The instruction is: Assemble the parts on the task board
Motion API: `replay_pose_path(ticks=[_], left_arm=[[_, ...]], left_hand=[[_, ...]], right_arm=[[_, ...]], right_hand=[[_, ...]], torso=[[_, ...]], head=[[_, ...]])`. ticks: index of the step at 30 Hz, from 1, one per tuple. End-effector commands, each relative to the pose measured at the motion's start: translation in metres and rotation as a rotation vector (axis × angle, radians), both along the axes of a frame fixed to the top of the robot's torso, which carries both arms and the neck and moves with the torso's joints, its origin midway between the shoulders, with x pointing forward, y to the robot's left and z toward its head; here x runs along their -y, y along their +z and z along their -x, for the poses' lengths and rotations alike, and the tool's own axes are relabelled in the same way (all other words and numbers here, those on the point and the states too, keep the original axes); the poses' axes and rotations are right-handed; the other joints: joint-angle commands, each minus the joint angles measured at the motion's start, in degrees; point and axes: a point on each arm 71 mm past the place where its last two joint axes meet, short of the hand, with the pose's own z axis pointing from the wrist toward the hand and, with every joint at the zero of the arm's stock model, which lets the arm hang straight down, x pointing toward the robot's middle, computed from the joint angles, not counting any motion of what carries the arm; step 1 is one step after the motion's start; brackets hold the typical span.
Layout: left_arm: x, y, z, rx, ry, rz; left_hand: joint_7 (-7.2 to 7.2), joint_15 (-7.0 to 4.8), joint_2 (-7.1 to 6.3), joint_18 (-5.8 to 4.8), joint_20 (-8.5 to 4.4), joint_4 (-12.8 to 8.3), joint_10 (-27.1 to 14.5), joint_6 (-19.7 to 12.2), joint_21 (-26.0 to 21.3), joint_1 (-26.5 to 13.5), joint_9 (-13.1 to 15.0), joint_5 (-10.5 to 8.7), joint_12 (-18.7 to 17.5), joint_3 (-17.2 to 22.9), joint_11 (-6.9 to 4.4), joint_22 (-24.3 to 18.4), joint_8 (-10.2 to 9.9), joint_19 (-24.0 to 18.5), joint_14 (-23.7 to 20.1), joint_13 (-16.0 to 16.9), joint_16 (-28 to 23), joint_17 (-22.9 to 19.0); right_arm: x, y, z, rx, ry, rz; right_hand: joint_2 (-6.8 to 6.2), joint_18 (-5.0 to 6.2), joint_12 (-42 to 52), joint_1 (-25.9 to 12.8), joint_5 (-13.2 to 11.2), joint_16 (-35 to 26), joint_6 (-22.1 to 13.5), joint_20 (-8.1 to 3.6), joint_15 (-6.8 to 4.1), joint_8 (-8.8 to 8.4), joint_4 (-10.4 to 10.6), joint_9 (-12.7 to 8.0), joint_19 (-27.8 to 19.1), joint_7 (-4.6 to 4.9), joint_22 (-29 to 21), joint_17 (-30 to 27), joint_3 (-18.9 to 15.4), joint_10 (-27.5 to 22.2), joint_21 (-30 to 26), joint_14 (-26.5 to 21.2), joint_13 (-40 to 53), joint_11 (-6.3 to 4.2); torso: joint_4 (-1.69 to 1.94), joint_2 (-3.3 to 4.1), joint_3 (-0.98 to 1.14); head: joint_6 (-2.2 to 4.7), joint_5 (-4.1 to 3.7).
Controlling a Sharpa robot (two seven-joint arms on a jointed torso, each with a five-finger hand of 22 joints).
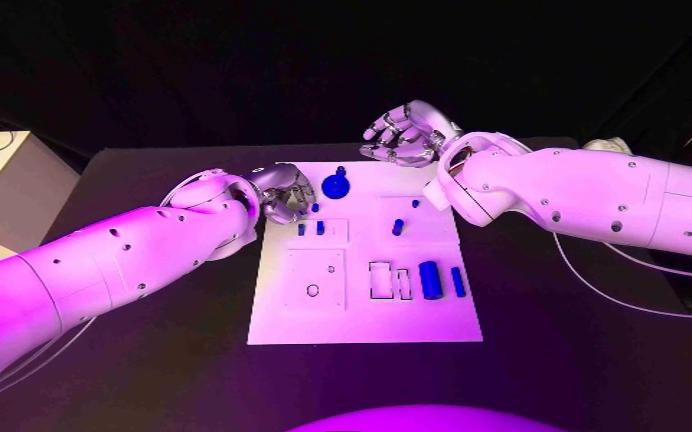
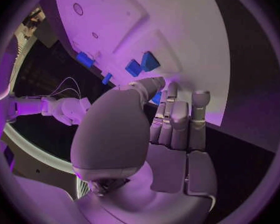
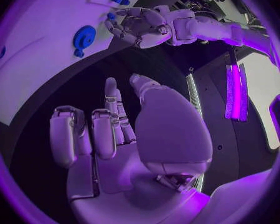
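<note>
White task board [image 1: 361,322] lies mid-table [image 1: 577,352], small blue parts [image 1: 430,274] scattered on it, round blue disc [image 1: 336,187] near far edge. Left hand [image 1: 283,192] over board's left far corner, fingers loosely curled, holding nothing. Right hand [image 1: 405,135] raised beyond board's far edge, fingers half-spread, empty.

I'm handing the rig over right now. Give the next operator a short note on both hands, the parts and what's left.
Left hand: holds nothing, at the left edge of the white task board, beside small blue pegs.
Right hand: holds nothing, above the board's far edge.
Round blue knobbed part sits at the far end; blue cylinder lies near the right edge.
Done: cannot tell.
Left: loose parts need seating.
</note>
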Motion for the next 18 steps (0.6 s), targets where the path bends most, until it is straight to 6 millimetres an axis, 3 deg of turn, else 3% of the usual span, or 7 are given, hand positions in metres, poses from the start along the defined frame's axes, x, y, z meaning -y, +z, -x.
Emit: replay_pose_path(ticks=[1, 13, 18], left_arm=[[-0.004, 0.0, 0.0, -0.001, 0.014, 0.004], [-0.019, 0.009, -0.002, 0.029, 0.041, 0.053], [-0.02, 0.016, 0.001, 0.047, 0.024, 0.115]], left_hand=[[-0.16, 0.04, -0.17, -0.3, 0.08, -0.17, -0.2, -1.02, -0.3, -0.56, -0.25, 0.1, -0.38, 0.14, 0.14, -0.17, -0.65, -0.59, -0.36, 0.15, -0.18, -0.18], [-0.85, 0.09, -0.15, -0.25, 0.14, -0.35, -0.24, -2.94, -0.54, -0.48, -0.82, 0.14, -0.59, 0.12, 0.18, -0.37, -1.78, -0.75, -0.67, 0.56, -0.14, -0.71], [-0.38, 0.04, -0.29, -0.02, 0.16, 0.1, -0.3, -0.64, -1.5, -1.44, -0.51, 0.08, 0.45, -0.78, 0.07, -1.39, -0.62, -1.89, -1.51, 1.56, -0.18, -1.87]], right_arm=[[0.001, -0.001, 0.0, -0.005, 0.015, 0.017], [0.008, -0.001, -0.001, -0.008, 0.005, 0.031], [0.009, -0.001, -0.001, 0.004, 0.01, 0.051]], right_hand=[[-0.26, 0.66, -0.71, -0.31, -0.29, -0.22, -0.22, 0.39, 0.51, 0.1, -0.02, 0.04, 2.94, 0.36, 11.62, 5.48, 0.31, -0.58, -0.32, 3.39, -0.58, 0.21], [-0.37, 0.8, -2.68, -0.25, -0.69, -0.42, -0.27, 0.6, 0.75, -0.01, -0.15, 0.0, 2.75, 0.59, 11.38, 5.27, 0.41, -0.87, -1.04, 3.33, -2.36, 0.49], [-0.37, 0.77, -2.98, -0.13, -0.78, -0.29, -0.22, 0.63, 0.77, 0.0, -0.24, 0.01, 2.8, 0.59, 11.42, 5.45, 0.47, -0.79, -0.93, 3.38, -2.67, 0.51]], torso=[[0.07, 0.01, -0.01], [0.08, -0.05, -0.03], [0.05, 0.0, 0.0]], head=[[0.11, 0.04], [0.23, 0.02], [0.35, 0.06]])
